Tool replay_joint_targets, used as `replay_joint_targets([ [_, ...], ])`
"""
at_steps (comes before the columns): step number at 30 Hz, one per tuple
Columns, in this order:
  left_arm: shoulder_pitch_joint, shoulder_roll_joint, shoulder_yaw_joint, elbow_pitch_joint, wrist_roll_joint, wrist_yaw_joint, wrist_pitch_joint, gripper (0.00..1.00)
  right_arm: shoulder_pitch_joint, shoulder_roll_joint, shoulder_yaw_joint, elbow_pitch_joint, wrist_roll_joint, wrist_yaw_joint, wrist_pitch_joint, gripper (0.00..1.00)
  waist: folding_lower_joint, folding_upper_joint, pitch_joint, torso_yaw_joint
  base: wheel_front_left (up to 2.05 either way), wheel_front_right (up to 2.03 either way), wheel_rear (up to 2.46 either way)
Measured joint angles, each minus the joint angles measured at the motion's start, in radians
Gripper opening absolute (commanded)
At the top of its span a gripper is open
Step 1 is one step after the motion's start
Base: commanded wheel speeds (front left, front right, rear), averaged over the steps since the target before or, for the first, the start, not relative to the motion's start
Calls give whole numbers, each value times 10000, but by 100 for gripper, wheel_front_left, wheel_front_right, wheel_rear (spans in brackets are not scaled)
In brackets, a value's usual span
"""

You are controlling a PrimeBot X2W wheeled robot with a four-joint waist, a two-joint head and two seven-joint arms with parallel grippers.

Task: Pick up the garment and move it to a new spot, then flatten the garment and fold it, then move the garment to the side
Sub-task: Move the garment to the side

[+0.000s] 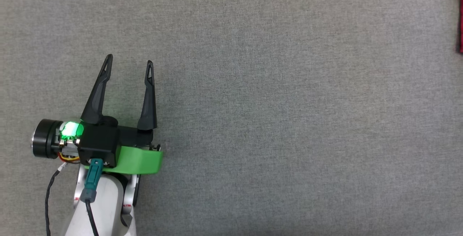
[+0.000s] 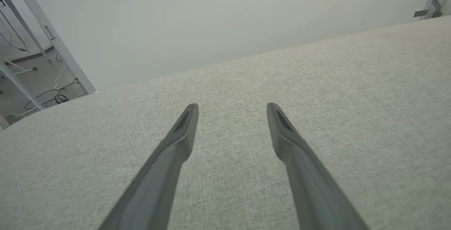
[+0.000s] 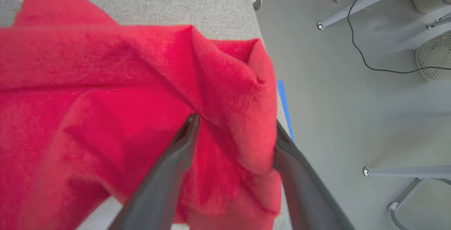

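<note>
right hand (image 3: 235, 120) splayed astride garment (image 3: 105, 82), left hand (image 1: 129, 59) splayed

Garment (image 3: 88, 82) on table (image 3: 169, 1), far right

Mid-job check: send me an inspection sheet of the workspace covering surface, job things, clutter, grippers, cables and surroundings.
Surface: grey fabric-covered top, flat and even.
Job's things: red garment bunched near the top's edge, a fold lying between the fingers of the right gripper; a red sliver at the head view's right edge.
Clutter: nothing seen.
Grippers: left gripper open over the top, holding nothing; right gripper open, cloth between its fingers.
Cables: black cable on the floor; dark lead along the left arm.
Surroundings: blue strip at the top's edge, pale frame legs, mesh baskets.
</note>
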Motion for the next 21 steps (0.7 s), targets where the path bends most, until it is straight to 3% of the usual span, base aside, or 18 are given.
replay_joint_targets([
  [10,646,-186,-46,282,-174,173,0,100,454,531,-226,-512,-1108,-2,-2654,100,-1,0,-1238,50,0,0,0],
  [11,979,-211,40,376,-209,255,0,100,728,798,-345,-922,-1453,-2,-3448,100,-2,0,-1721,50,0,0,0],
  [14,1270,-253,138,439,-282,311,0,100,994,1235,-591,-1492,-1801,-2,-4286,100,-2,0,-2204,63,0,0,0],
  [21,1687,-439,265,566,-370,318,0,100,1936,2800,-974,-3256,-2767,-2,-5501,100,-2,0,-3189,213,0,0,0],
])
